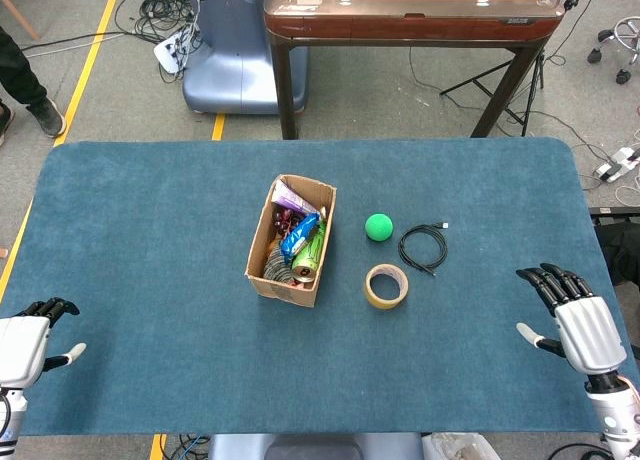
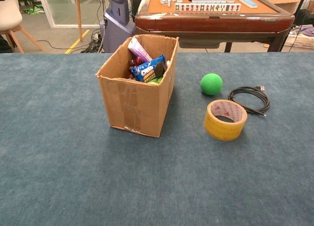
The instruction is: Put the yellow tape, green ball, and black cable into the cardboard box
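Head view: we see both hands low at the table's near corners, all three loose items still outside the box.
Right hand (image 1: 580, 325): released, fingers apart and stretched forward, holding nothing, near the table's right edge.
Left hand (image 1: 30, 342): also released and empty, fingers apart, at the near left corner; the chest view shows neither hand.
Yellow tape (image 1: 386, 285): lying flat, hole up, forward and inward of our right hand; the second closest of the three to it.
Black cable (image 1: 422, 248): coiled in a loose ring, a little farther forward than the tape, just beside it on the right-hand side.
Green ball (image 1: 378, 227): farthest forward of the three, near the cable, apart from the tape.
Cardboard box (image 1: 258, 242): open-topped, already holding snack packets; it sits between the left hand and the three items, long axis running away from us.
Nearer hand: we judge the right, plainly; the left would have to reach past the box.
Coming move, as we read it: right hand travels inward and forward to the tape, then carries it further inward over the box opening.
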Robot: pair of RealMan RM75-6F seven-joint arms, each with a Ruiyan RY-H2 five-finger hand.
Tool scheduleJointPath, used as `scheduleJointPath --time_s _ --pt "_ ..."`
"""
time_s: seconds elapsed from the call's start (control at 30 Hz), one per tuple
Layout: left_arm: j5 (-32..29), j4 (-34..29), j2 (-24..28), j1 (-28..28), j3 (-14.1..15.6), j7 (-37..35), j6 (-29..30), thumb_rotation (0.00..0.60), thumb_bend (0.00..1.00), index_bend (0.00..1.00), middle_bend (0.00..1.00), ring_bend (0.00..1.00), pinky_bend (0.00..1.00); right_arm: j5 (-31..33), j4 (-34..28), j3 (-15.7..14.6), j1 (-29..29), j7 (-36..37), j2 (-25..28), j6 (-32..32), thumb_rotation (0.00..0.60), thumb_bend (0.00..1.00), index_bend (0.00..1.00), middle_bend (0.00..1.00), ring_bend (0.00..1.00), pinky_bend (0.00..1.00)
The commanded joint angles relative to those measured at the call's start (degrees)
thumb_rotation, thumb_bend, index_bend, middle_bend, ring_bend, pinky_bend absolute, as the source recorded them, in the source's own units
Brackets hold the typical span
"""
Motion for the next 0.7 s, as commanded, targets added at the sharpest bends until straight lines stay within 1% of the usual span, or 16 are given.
scheduleJointPath --time_s 0.03,0.3,0.37,0.4,0.47,0.5,0.57,0.63,0.7 --pt "-0.1 -0.2 0.2 -0.1 0.0 -0.3 -0.3 0.600 0.07 0.44 0.42 0.41 0.62 0.0 -0.5 -0.2 0.1 -0.4 0.3 -0.2 0.600 0.00 0.23 0.27 0.18 0.28" --pt "-0.5 -1.0 0.7 0.1 0.0 -0.8 -0.3 0.600 0.07 0.44 0.43 0.41 0.62 0.5 0.3 1.0 0.9 1.0 -1.1 0.6 0.600 0.00 0.29 0.31 0.23 0.32" --pt "-0.7 -1.0 0.8 0.2 -0.1 -0.9 -0.3 0.600 0.07 0.44 0.43 0.41 0.62 0.2 0.4 1.4 1.6 0.3 -1.4 0.3 0.600 0.00 0.34 0.33 0.24 0.33" --pt "-0.9 -1.0 0.8 0.2 -0.1 -0.9 -0.3 0.600 0.07 0.44 0.43 0.41 0.62 0.1 0.5 1.6 2.0 -0.5 -1.4 -0.1 0.600 0.00 0.37 0.34 0.26 0.36" --pt "-1.0 -1.1 1.0 0.3 0.0 -0.8 -0.5 0.600 0.07 0.44 0.43 0.41 0.62 -0.5 -0.1 2.1 3.3 -2.9 -1.2 -1.2 0.600 0.00 0.38 0.41 0.34 0.45" --pt "-1.0 -1.2 1.1 0.3 0.0 -0.8 -0.5 0.600 0.07 0.44 0.43 0.41 0.62 -0.8 -0.5 2.3 4.0 -4.3 -0.9 -1.9 0.600 0.00 0.38 0.46 0.40 0.51" --pt "-1.0 -1.5 1.3 0.4 -0.1 -1.1 -0.2 0.600 0.07 0.44 0.43 0.41 0.62 -1.5 -2.3 2.5 5.6 -7.5 0.1 -4.0 0.600 0.00 0.38 0.60 0.55 0.64" --pt "-1.1 -1.6 1.5 0.6 -0.3 -1.3 0.2 0.600 0.07 0.44 0.43 0.41 0.62 -1.8 -4.5 2.6 7.2 -10.3 1.2 -6.7 0.600 0.00 0.38 0.75 0.71 0.75" --pt "-1.4 -1.7 1.7 0.7 -0.4 -1.5 0.3 0.600 0.07 0.44 0.43 0.41 0.62 -1.8 -7.2 2.9 9.1 -13.4 2.3 -9.9 0.600 0.00 0.38 0.88 0.84 0.85"
